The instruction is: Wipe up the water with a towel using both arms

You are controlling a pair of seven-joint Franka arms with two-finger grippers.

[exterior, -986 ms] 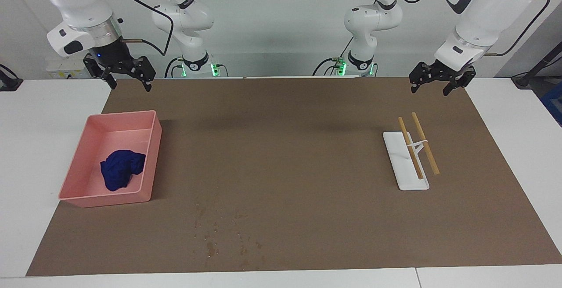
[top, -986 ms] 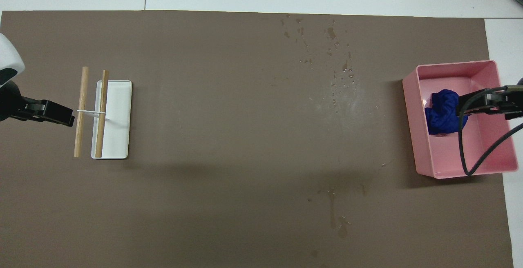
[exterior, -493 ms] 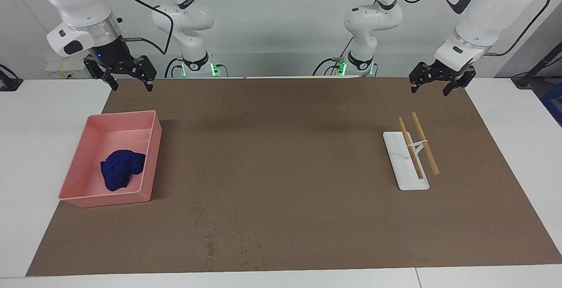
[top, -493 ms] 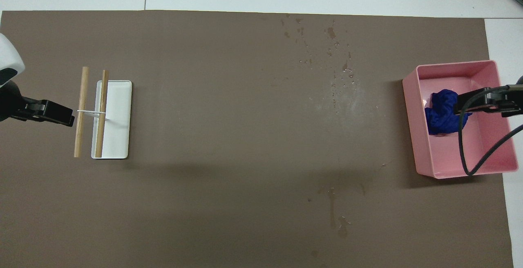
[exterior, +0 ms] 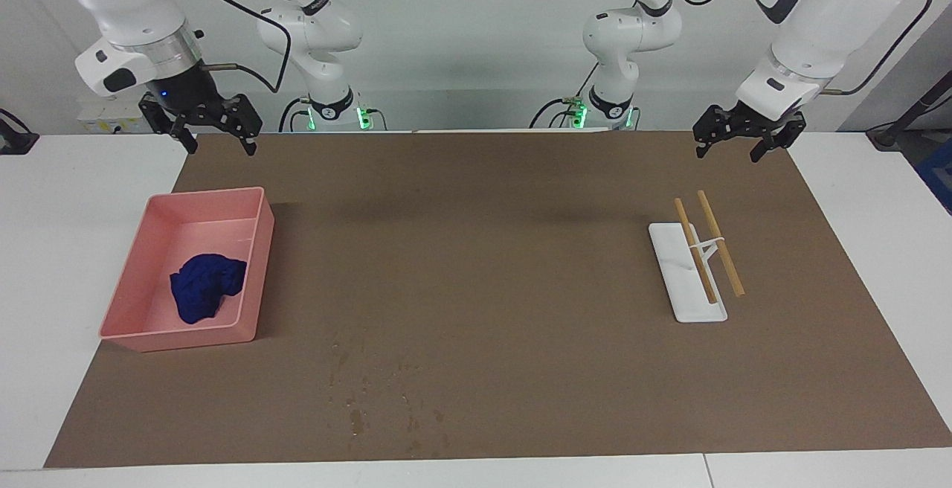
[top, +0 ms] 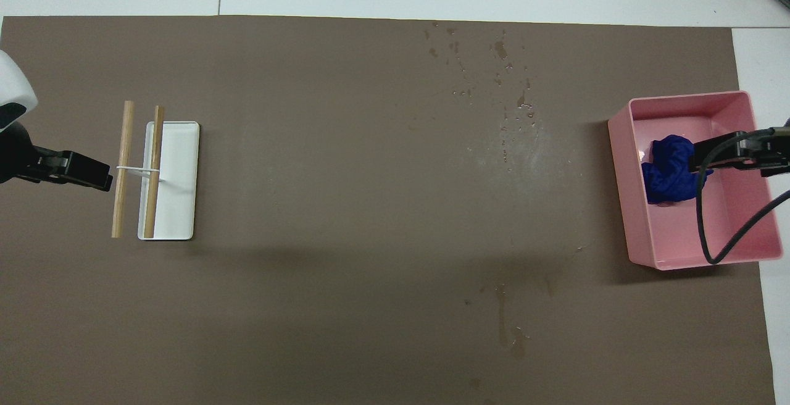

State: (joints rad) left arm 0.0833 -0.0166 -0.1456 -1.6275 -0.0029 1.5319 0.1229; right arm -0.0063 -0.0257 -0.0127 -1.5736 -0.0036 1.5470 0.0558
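The towel (exterior: 207, 286) lies low in the tray (exterior: 256, 280) beneath your right gripper's (exterior: 216, 147) wide-spread fingers; descending off-centre risks striking its wall.

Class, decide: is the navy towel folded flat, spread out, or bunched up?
Bunched up: the towel is a wrinkled lump inside the pink tray.

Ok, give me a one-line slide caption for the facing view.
Open right gripper and left gripper raised above the mat; towel in the pink tray, water unwiped.
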